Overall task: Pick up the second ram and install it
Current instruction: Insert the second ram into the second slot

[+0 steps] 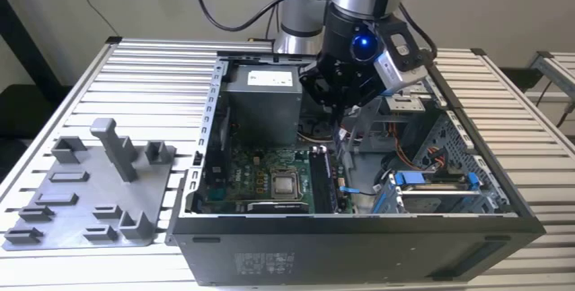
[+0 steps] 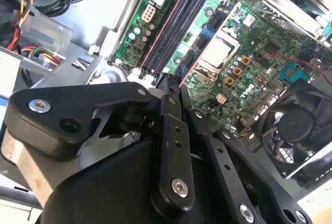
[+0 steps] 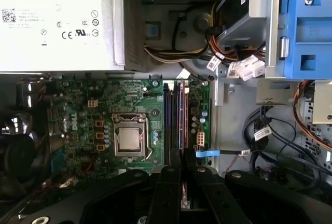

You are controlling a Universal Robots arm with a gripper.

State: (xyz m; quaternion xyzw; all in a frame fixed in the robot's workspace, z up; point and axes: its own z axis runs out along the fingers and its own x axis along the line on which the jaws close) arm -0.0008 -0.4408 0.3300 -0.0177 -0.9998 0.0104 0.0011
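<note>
Pincer (image 3: 180, 175) above motherboard slots (image 3: 176, 115) inside open case (image 1: 209, 112), fingers pressed together, pinching thin second ram (image 3: 184, 195) edge-on.

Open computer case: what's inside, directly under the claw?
Under the claw inside the black open computer case lie the long black memory slots on the green motherboard. A thin dark memory board shows between the fingers. The slot ends beneath the claw are covered.
</note>
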